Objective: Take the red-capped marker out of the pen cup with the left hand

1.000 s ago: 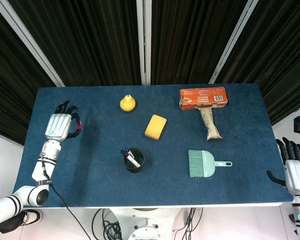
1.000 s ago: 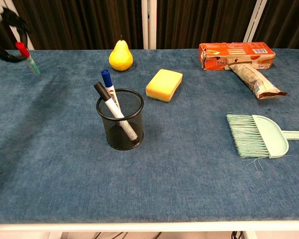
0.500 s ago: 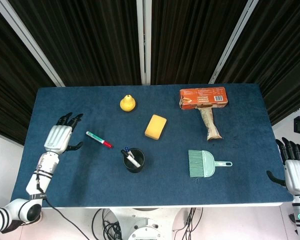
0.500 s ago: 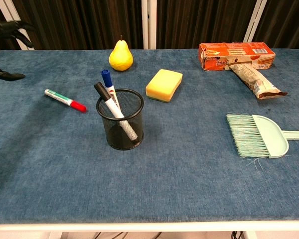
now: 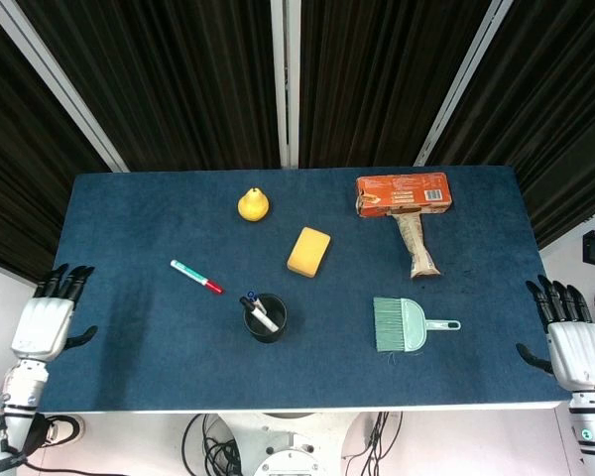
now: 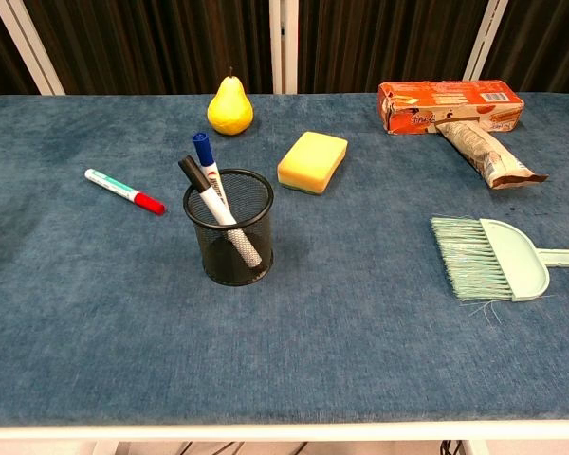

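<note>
The red-capped marker (image 5: 196,277) now lies flat on the blue table (image 5: 129,208), to the left of the pen cup (image 5: 266,318) and clear of it, its red cap pointing toward the cup. A second ago the left hand (image 5: 45,322) held it in the air over the far left of the table; it has since let go and drawn back to the table's near left corner, fingers straight and apart, holding nothing. The right hand (image 5: 573,342) hangs off the right edge, likewise spread and empty. A blue-capped and a black-capped marker remain in the cup. With the red-capped one out and released, the task looks finished.
</note>
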Robot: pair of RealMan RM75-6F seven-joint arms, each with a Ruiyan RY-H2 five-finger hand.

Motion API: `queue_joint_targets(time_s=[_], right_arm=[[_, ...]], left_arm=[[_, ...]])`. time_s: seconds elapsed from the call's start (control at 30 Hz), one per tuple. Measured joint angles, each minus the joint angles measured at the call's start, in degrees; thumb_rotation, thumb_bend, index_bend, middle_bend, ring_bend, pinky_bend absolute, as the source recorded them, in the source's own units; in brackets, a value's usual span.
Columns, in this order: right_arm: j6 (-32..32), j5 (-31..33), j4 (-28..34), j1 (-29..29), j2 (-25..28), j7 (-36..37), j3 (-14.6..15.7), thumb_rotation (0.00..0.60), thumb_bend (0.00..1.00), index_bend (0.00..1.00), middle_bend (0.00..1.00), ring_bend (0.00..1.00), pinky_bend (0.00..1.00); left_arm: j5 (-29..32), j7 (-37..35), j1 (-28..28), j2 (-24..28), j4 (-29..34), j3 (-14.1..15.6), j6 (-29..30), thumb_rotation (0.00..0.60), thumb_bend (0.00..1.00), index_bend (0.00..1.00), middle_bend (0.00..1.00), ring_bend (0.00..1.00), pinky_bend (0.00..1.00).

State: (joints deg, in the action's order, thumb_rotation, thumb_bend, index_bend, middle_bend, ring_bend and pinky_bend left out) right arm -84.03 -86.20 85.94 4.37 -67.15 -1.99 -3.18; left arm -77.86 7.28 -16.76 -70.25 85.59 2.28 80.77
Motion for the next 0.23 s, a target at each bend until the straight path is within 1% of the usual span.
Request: queue_joint_targets(time_s=[0.13,0.23], right_arm=[[0.0,-0.1,-0.2,-0.6,-1.2,-1.6,1.1,0.6,0.1,0.0,0.0,0.0,0.0],[0.0,0.6,-0.5,-0.9,-1.8,-1.7,1.1,0.6,0.1,0.0,0.0,0.0,0.0]], left_arm=[[-1.9,-4.0,3.9,-0.4,-4.8,0.9,4.4,0.6,0.17,0.07,0.01,0.0,0.1],[-3.1,-6.2,6.0,0.0,-5.9,1.3,6.2,0.6,0.17,0.07,0.01,0.0,0.08]])
